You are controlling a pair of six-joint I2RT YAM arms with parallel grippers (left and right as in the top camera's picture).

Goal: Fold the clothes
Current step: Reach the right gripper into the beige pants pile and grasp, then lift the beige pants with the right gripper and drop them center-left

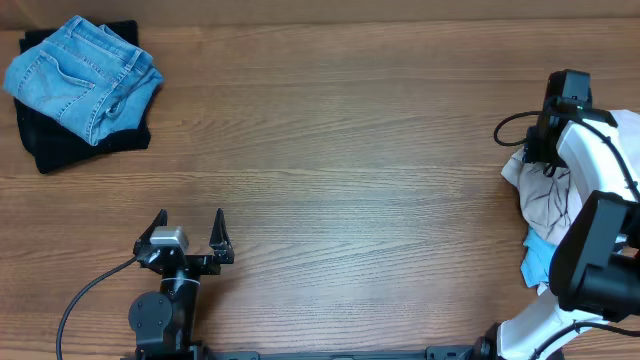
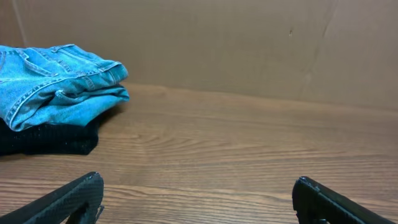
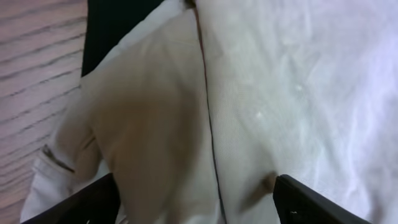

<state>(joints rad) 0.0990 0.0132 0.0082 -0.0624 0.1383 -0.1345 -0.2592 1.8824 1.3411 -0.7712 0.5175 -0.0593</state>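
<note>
The beige trousers [image 1: 548,198] lie crumpled in a pile at the table's right edge. In the right wrist view the beige cloth [image 3: 155,124] fills the frame, with a dark seam down its middle. My right gripper [image 3: 193,199] is open and down on the cloth, one finger on each side of a fold; in the overhead view its arm [image 1: 560,115] hides the fingers. My left gripper [image 1: 190,228] is open and empty near the table's front left, also seen in the left wrist view [image 2: 196,193].
Folded blue jeans [image 1: 85,72] lie on a folded black garment [image 1: 85,145] at the back left, both also in the left wrist view [image 2: 56,81] [image 2: 50,138]. A light blue cloth [image 1: 536,262] and a white cloth [image 3: 323,68] are in the right pile.
</note>
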